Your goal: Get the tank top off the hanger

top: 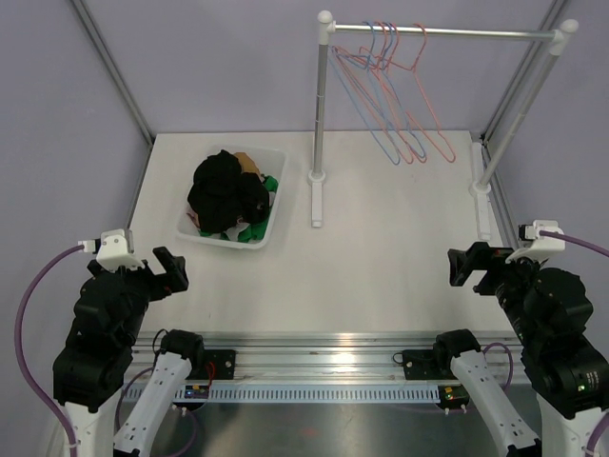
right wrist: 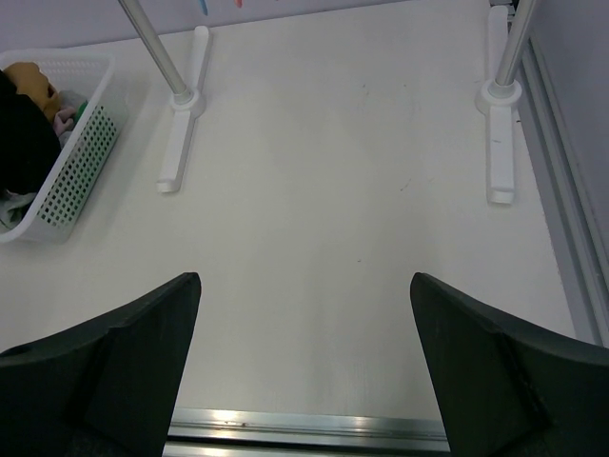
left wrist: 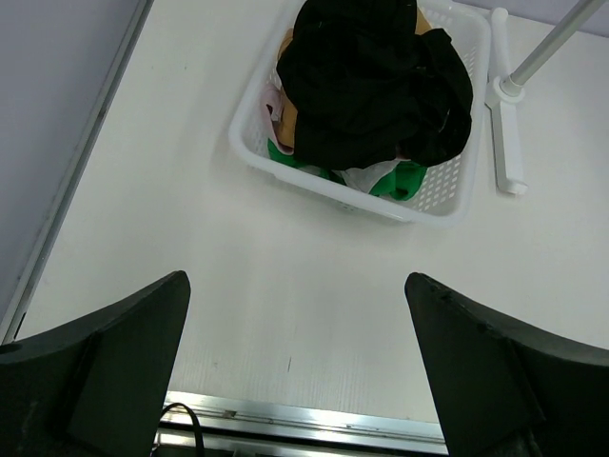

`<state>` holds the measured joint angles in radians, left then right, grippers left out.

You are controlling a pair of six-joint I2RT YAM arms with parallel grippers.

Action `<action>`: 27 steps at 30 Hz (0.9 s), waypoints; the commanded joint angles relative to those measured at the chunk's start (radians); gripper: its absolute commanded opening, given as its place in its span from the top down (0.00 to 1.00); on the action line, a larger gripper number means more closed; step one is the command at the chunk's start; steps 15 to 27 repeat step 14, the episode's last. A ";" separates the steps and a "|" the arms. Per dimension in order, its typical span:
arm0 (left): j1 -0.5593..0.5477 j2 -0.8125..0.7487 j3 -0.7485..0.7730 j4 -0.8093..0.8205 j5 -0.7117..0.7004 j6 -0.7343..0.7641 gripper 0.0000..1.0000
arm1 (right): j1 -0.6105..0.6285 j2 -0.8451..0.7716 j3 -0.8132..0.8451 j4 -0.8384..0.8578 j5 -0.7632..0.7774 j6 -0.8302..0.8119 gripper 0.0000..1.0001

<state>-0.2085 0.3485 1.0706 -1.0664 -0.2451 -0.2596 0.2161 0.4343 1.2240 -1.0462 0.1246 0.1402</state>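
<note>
A white table is sitting under soft, even light. Pale lilac walls are rising behind it and at both sides, aluminium posts are slanting up from its far corners, and a white garment rack is standing toward its far right.

Looks to be the tank top: black, crumpled, heaped on top of other clothes in a white basket. Sits ahead of the left gripper and a little to its right, well apart from it. Off the hangers, touching none. Thin wire hangers, red and blue, bare, bunched together on the rail with hooks overlapping, bodies tilted. Hang far ahead of the right gripper, slightly to its left.
</note>
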 commanded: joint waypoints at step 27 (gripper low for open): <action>-0.003 0.027 0.006 0.056 0.015 0.010 0.01 | 0.008 0.050 -0.024 0.017 0.037 0.021 0.00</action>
